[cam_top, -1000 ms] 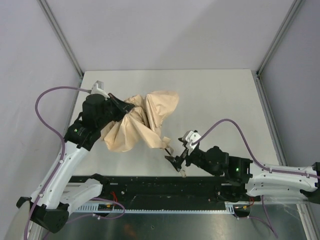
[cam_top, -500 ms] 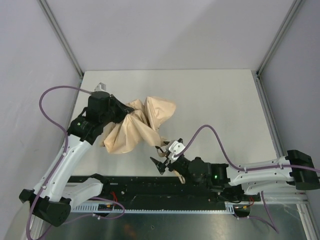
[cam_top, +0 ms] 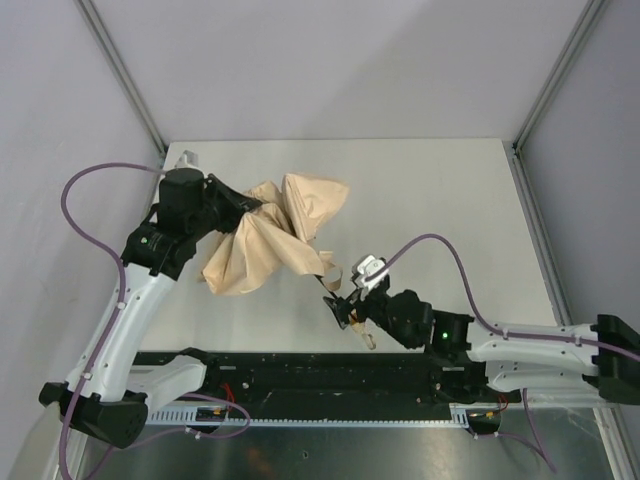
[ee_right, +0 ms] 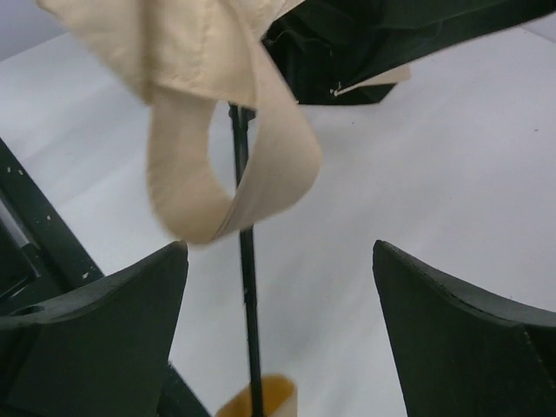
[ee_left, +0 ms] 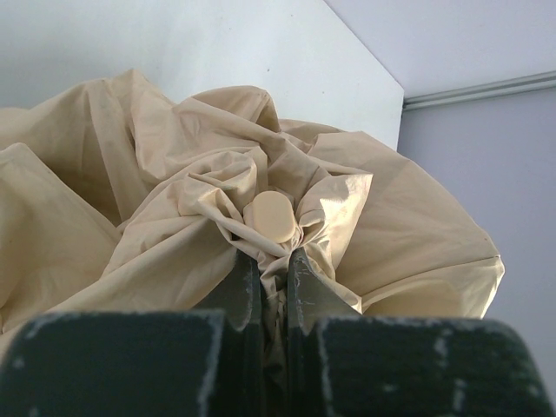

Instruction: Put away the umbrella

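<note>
The umbrella's crumpled beige canopy (cam_top: 270, 240) hangs from my left gripper over the table's left middle. My left gripper (cam_top: 243, 208) is shut on fabric at the canopy's top, just below the tan tip cap (ee_left: 272, 217), which sits above its fingertips in the left wrist view (ee_left: 274, 259). The thin black shaft (ee_right: 248, 287) runs from the canopy to the small tan handle (ee_right: 258, 398), which hangs near the front edge (cam_top: 368, 341). A beige strap loop (ee_right: 228, 174) hangs over the shaft. My right gripper (cam_top: 340, 306) is open, with the shaft between its fingers (ee_right: 104, 330), nearer the left one and untouched.
The white table (cam_top: 450, 190) is bounded by a black rail (cam_top: 330, 375) along the front edge. Grey walls and metal posts close off the back and sides. A purple cable (cam_top: 450, 250) arcs over the table behind the right arm.
My right gripper swung left, then back up towards the shaft near the canopy's lower edge. My left gripper shifted slightly left and back, dragging the canopy with it.
</note>
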Tool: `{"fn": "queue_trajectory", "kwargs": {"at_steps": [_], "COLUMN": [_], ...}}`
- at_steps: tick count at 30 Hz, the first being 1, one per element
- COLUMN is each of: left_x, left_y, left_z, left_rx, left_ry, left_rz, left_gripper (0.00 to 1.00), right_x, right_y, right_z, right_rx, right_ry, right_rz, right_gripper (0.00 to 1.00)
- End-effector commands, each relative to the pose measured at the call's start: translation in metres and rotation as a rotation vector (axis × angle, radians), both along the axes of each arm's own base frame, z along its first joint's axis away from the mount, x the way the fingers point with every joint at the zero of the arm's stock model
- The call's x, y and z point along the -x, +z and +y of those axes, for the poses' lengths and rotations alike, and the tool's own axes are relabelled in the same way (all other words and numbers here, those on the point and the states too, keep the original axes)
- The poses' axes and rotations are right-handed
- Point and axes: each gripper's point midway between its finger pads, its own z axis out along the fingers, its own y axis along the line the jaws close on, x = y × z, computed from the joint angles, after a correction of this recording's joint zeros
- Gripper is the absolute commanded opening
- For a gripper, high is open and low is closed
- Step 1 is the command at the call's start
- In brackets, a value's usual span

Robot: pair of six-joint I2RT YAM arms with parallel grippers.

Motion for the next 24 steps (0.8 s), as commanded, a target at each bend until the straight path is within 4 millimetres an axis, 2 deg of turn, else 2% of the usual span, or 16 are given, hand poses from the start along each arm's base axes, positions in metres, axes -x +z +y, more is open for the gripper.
{"fn": "queue_trajectory", "kwargs": {"at_steps": [1, 5, 8, 11, 15, 16, 19, 20, 24], "left_x": [0.004, 0.005, 0.005, 0.006, 0.006, 0.007, 0.006, 0.005, 0.005], "left_y": [0.041, 0.042, 0.043, 0.043, 0.045, 0.044, 0.042, 0.041, 0.043], "left_z": [-0.007, -0.011, -0.011, -0.009, -0.004, -0.004, -0.006, -0.006, -0.003], "left_rx": [0.11, 0.135, 0.138, 0.126, 0.103, 0.109, 0.123, 0.126, 0.112], "left_ry": [-0.012, -0.027, -0.029, -0.022, -0.015, -0.014, -0.014, -0.013, -0.009], "left_rz": [-0.075, -0.056, -0.054, -0.064, -0.084, -0.08, -0.067, -0.062, -0.078], "left_gripper": [0.0, 0.0, 0.0, 0.0, 0.0, 0.0, 0.0, 0.0, 0.0], "right_x": [-0.01, -0.032, -0.044, -0.042, -0.037, -0.037, -0.034, -0.032, -0.026], "right_y": [0.012, 0.011, 0.009, 0.007, -0.006, -0.009, -0.011, -0.008, 0.005], "right_z": [0.035, 0.056, 0.061, 0.064, 0.059, 0.058, 0.065, 0.069, 0.075], "right_rx": [-0.088, -0.097, -0.113, -0.117, -0.094, -0.096, -0.124, -0.142, -0.215], "right_ry": [0.135, 0.114, 0.052, 0.057, 0.101, 0.105, 0.153, 0.173, 0.226], "right_rz": [-0.037, -0.08, -0.091, -0.083, 0.006, 0.028, 0.058, 0.055, 0.073], "right_gripper": [0.89, 0.76, 0.64, 0.6, 0.59, 0.52, 0.13, 0.07, 0.0]}}
